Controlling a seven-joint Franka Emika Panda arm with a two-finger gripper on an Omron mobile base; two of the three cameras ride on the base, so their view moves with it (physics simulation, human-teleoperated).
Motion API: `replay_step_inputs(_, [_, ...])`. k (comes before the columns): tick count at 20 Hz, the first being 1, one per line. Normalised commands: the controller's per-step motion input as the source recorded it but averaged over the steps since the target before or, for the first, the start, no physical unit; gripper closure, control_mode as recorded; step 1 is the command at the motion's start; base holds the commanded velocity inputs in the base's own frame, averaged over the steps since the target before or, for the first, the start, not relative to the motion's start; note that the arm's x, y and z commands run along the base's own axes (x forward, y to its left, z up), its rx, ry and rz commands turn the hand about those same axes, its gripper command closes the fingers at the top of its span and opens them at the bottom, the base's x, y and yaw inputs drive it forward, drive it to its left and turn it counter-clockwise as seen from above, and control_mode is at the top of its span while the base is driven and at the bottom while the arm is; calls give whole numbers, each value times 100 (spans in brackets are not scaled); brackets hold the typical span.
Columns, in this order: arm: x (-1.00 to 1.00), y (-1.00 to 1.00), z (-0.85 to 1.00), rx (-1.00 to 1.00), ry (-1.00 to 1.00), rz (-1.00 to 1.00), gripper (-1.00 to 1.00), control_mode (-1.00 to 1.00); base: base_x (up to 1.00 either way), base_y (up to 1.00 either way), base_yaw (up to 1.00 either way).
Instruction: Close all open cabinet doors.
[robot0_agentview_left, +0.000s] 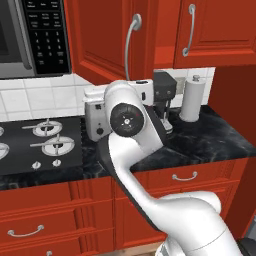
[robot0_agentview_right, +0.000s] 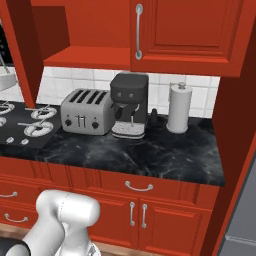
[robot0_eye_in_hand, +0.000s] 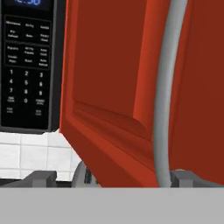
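Observation:
An upper cabinet door (robot0_agentview_left: 102, 35) stands swung open to the right of the microwave, its curved silver handle (robot0_agentview_left: 130, 47) on the free edge. From the hand view the same door (robot0_eye_in_hand: 109, 65) is close ahead and its handle (robot0_eye_in_hand: 166, 96) runs down the right side. My gripper (robot0_eye_in_hand: 114, 178) is open, with its fingertips (robot0_eye_in_hand: 41, 177) wide apart by the lower end of the door's handle and nothing between them. In the right base view the open door (robot0_agentview_right: 20, 50) shows edge-on beside the bare cabinet shelf (robot0_agentview_right: 85, 56). The neighbouring upper door (robot0_agentview_right: 190, 30) is shut.
A microwave (robot0_agentview_left: 30, 35) hangs left of the open door. On the black counter (robot0_agentview_right: 150, 155) stand a toaster (robot0_agentview_right: 86, 111), a coffee machine (robot0_agentview_right: 129, 102) and a paper towel roll (robot0_agentview_right: 179, 107). A stove (robot0_agentview_left: 45, 142) lies at the left. The lower doors (robot0_agentview_right: 120, 220) are shut.

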Motion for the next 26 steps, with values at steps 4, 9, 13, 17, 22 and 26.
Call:
replay_step_inputs(4, [56, 4, -11, 0, 0, 0, -100, -100, 0, 0, 0])
replay_step_inputs(9, [71, -10, -19, -3, 0, 0, -100, -100, 0, 0, 0])
replay_step_inputs(13, [85, -23, -24, -4, 0, 0, -100, -100, 0, 0, 0])
replay_step_inputs(17, [83, -30, -16, -2, 1, 0, -100, -100, 0, 0, 0])
replay_step_inputs(22, [94, -33, -11, 0, 3, 0, -100, -100, 0, 0, 0])
replay_step_inputs(26, [100, -34, -13, 0, 5, 1, -100, -100, 0, 0, 0])
